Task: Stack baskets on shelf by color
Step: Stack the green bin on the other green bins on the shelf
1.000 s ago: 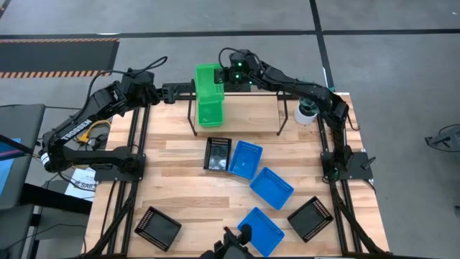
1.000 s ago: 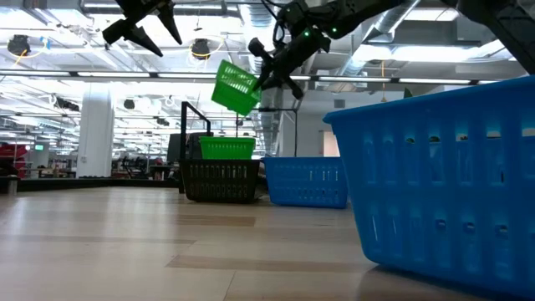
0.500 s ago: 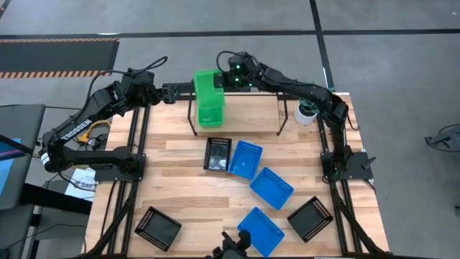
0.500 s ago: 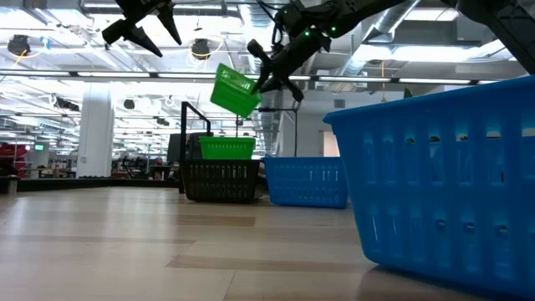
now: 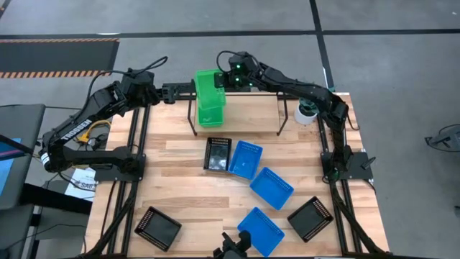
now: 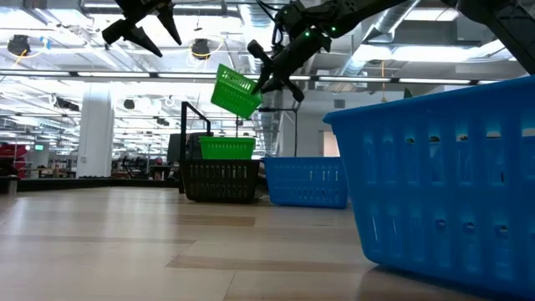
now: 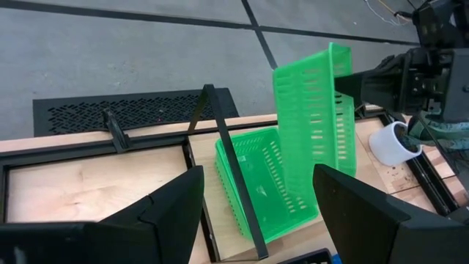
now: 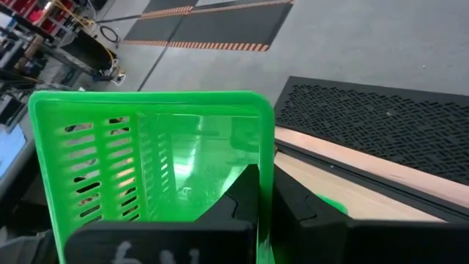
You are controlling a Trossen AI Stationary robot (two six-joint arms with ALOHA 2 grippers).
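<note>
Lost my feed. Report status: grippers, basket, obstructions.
Right gripper shut on green basket, tilted in air above the shelf. Left gripper open, empty, high beside it. Second green basket on shelf below. Nothing in the way.

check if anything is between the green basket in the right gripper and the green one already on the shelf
Nothing visible blocks it. The right gripper holds a bright green perforated plastic basket tilted in the air, directly above the green basket resting on the wooden shelf with a thin black metal frame. Only open space separates them.

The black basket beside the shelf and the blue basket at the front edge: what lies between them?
In the high view, two more blue baskets lie between the black basket and the front blue basket.
</note>
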